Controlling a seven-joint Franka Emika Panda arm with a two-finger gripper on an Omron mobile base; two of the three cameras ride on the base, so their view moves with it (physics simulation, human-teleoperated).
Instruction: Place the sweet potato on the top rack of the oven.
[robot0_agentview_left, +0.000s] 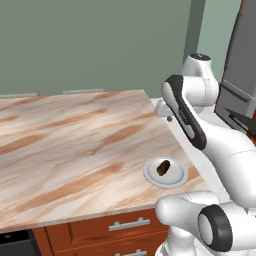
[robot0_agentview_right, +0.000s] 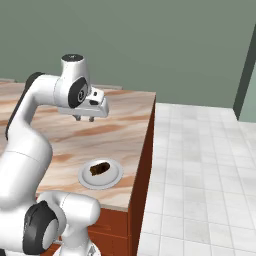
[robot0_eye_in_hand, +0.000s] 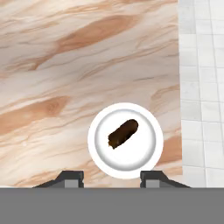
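The sweet potato (robot0_agentview_left: 163, 167) (robot0_agentview_right: 100, 168) (robot0_eye_in_hand: 123, 134) is a small dark brown lump lying on a white plate (robot0_agentview_left: 176, 178) (robot0_agentview_right: 111, 178) (robot0_eye_in_hand: 144, 153) near the counter's front right corner. My gripper (robot0_agentview_right: 85, 119) (robot0_eye_in_hand: 111, 177) hangs well above the counter, farther back than the plate, pointing down. In the hand view its two dark fingertips (robot0_eye_in_hand: 72, 176) stand wide apart with nothing between them, so it is open. The oven and its top rack are out of view.
The marble-patterned counter (robot0_agentview_left: 75, 145) (robot0_agentview_right: 125, 125) ends at an edge right of the plate, with white tiled floor (robot0_agentview_right: 200, 175) beyond. Orange-brown drawers with silver handles (robot0_agentview_left: 129, 224) sit under the front edge. A tall grey appliance (robot0_agentview_left: 240, 65) stands at the right.
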